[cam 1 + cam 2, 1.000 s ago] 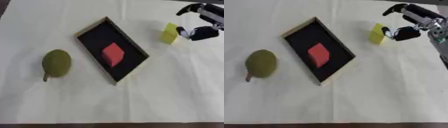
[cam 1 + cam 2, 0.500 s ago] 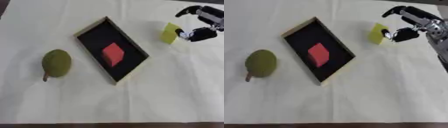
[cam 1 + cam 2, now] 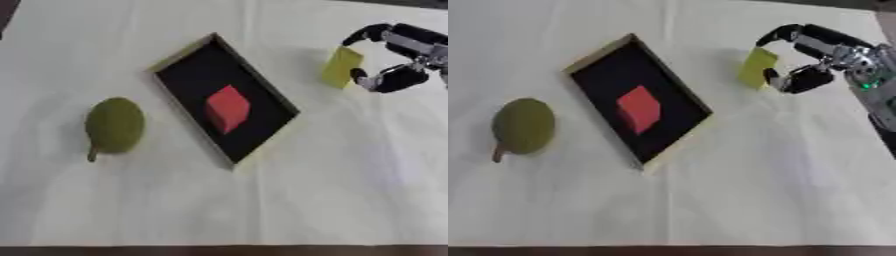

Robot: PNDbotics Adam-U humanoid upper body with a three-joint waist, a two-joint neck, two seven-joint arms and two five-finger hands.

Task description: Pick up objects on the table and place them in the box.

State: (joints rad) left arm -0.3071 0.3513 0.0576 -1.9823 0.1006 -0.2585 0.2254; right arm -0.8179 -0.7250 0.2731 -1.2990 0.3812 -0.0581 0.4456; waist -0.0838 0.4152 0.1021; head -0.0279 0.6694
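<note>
A yellow block (image 3: 340,67) stands on its edge on the pale cloth at the upper right. My right hand (image 3: 815,55) comes in from the right edge and is open beside it: curled fingers (image 3: 366,35) are near its top corner and the thumb (image 3: 360,76) is near its lower right edge. A flat black box with a tan rim (image 3: 179,53) lies askew in the middle, with a red cube (image 3: 227,108) inside. A green pear-shaped fruit (image 3: 114,125) with a short stem lies at the left. My left hand shows in no view.
A pale yellow cloth (image 3: 332,190) covers the table; its lower third holds nothing. A dark table edge (image 3: 219,250) runs along the bottom. My right forearm (image 3: 878,95) runs down the right edge.
My right hand has moved down toward the yellow block; it is still open. The block, the box, the cube and the fruit have stayed in place.
</note>
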